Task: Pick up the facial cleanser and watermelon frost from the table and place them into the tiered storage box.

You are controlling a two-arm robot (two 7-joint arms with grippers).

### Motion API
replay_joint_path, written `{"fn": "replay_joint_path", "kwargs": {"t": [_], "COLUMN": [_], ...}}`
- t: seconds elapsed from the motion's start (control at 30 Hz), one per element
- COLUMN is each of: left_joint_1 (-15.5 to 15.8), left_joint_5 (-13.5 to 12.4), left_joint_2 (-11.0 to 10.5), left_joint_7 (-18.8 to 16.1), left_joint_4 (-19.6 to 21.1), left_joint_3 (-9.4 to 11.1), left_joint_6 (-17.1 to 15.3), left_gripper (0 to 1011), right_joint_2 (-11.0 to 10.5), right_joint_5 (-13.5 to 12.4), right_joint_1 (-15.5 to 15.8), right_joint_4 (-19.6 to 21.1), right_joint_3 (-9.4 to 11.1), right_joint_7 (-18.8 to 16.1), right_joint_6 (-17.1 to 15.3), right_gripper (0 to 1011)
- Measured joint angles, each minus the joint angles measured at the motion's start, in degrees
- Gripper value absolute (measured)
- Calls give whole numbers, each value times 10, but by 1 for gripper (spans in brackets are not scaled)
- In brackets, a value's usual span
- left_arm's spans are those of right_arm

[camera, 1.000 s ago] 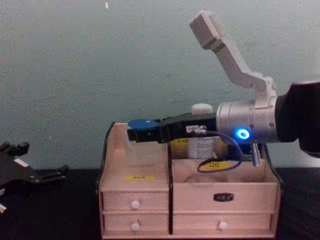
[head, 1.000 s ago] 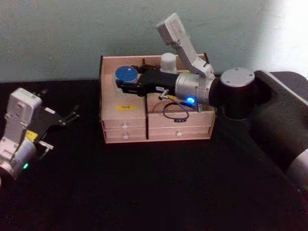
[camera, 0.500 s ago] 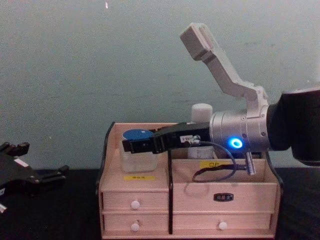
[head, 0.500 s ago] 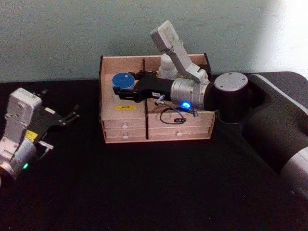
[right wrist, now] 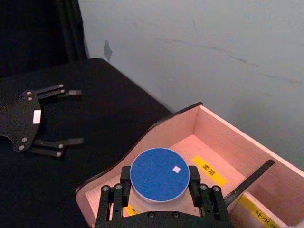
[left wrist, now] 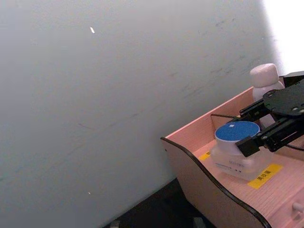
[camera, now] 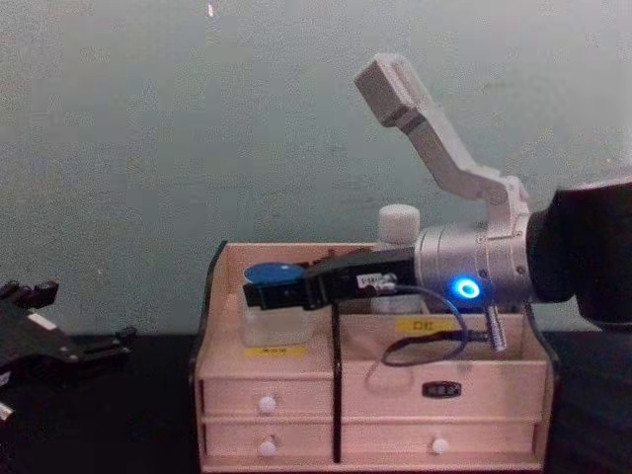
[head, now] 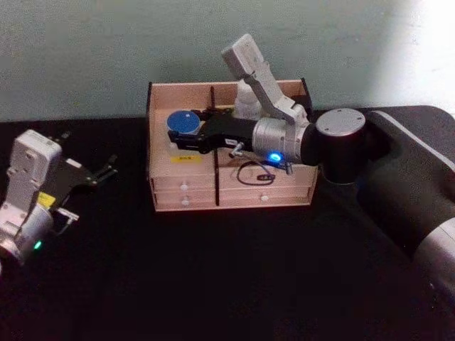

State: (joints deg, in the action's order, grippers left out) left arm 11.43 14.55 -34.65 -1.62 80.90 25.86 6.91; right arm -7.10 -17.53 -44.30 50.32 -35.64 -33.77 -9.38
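Blue-lidded watermelon frost [right wrist: 159, 174] between right gripper [right wrist: 159, 192] fingers [right wrist: 124, 184], inside tiered storage box [right wrist: 216, 128].

Head view looks down, chest view level; both share the tiered storage box [head: 231, 177].

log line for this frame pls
right end effector: shut on watermelon frost | jar: low in tiered storage box left compartment | facial cleanser: in box | left end effector: open, parked
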Motion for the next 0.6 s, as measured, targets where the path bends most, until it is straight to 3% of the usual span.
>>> {"fn": "replay_joint_path", "kwargs": {"t": [0.23,0.4,0.6], "left_joint_1": [0,0,0], "left_joint_5": [0,0,0], "left_joint_2": [0,0,0], "left_joint_7": [0,0,0], "left_joint_4": [0,0,0], "left_joint_3": [0,0,0], "left_joint_6": [0,0,0], "left_gripper": [1001,1001,1001], "right_joint_2": [0,0,-1], "right_joint_5": [-1,-1,-1], "right_joint_1": [0,0,0], "right_joint_4": [0,0,0], "right_joint_3": [0,0,0], "right_joint_7": [0,0,0], "right_joint_6": [0,0,0], "right_gripper": [743,892,1003]}}
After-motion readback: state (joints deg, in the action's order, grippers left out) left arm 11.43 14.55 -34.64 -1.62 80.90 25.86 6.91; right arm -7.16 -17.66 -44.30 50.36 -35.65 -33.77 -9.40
